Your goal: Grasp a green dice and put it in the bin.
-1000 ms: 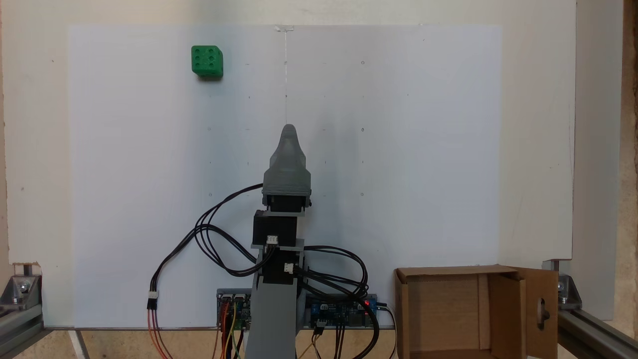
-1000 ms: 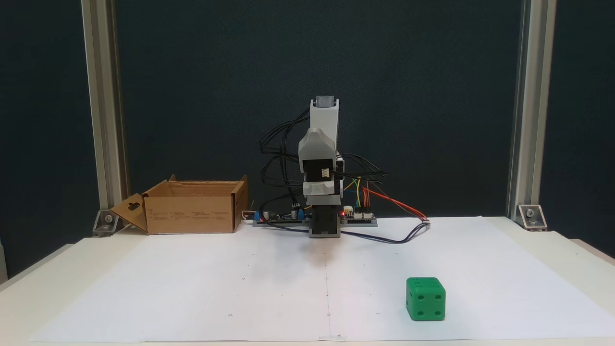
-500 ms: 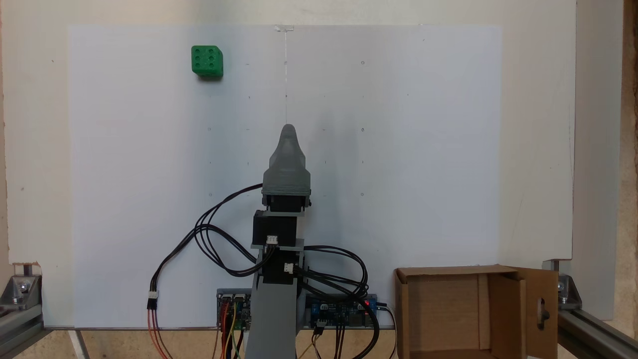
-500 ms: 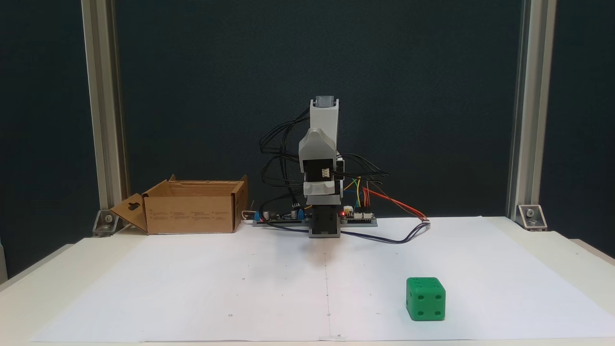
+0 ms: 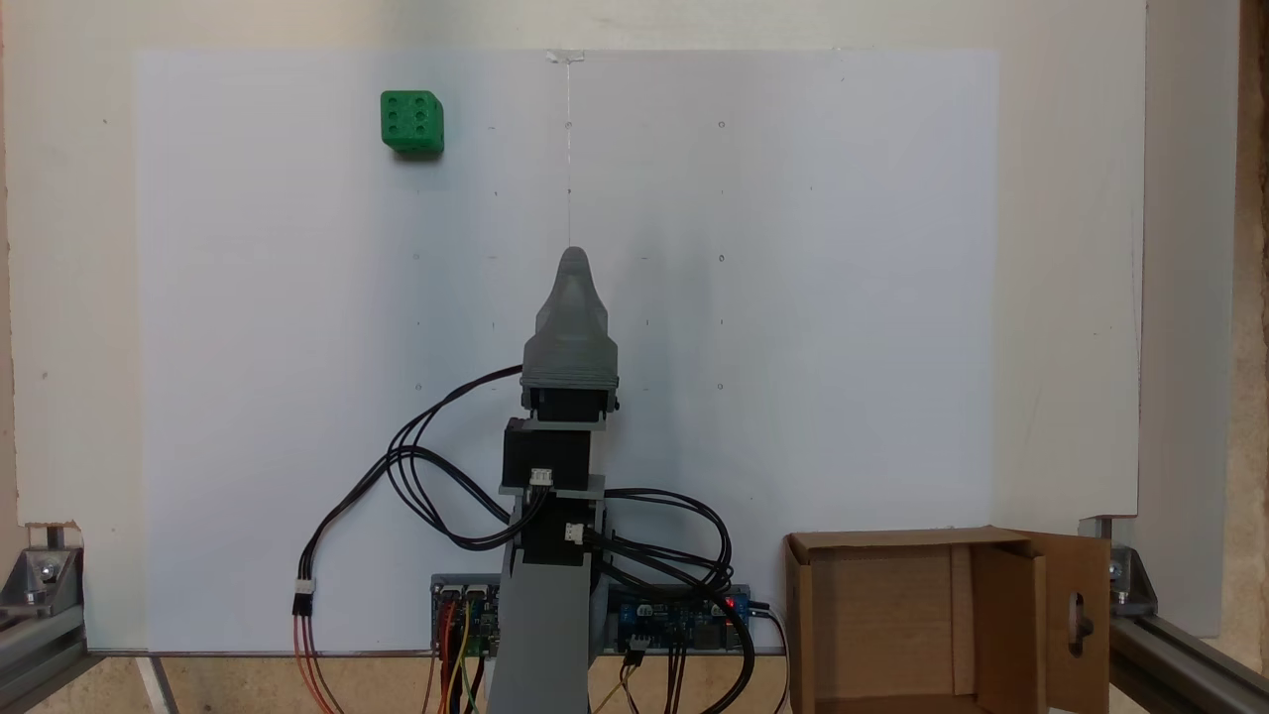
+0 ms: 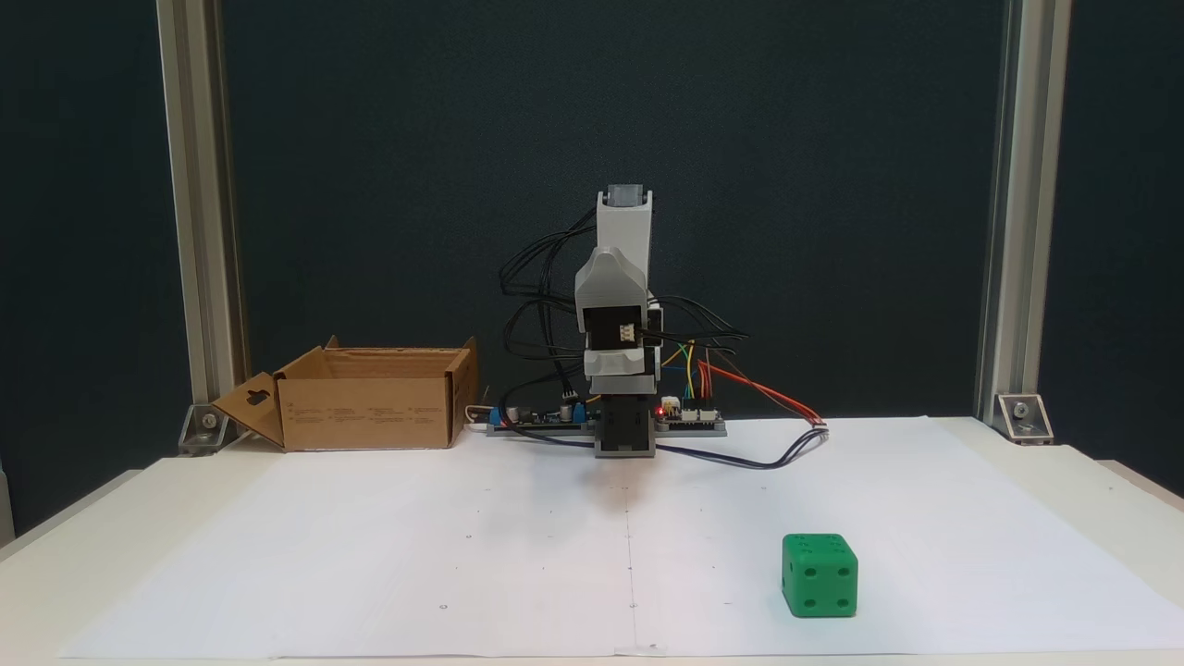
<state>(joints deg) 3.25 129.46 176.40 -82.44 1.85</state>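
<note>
One small bright green plastic die with rounded edges sits alone on the large white paper sheet that covers the pale bench; in the fixed view from above it lies toward 11 o'clock from the grey plastic hand, well apart from it, with bare paper between the two. In the fixed view from the front the die stands at about 5 o'clock from the folded arm. The hand's tip points along the sheet's centre line, and its jaws lie one over the other in both fixed views, so whether they are spread or pressed together cannot be told. One brown corrugated cardboard box with open flaps stands at 4 o'clock from the hand, beside the arm's base, one side flap showing a keyhole cutout. Black cables loop out at 8 o'clock. Two circuit boards flank the base, and two aluminium posts stand at the bench's rear corners.
</note>
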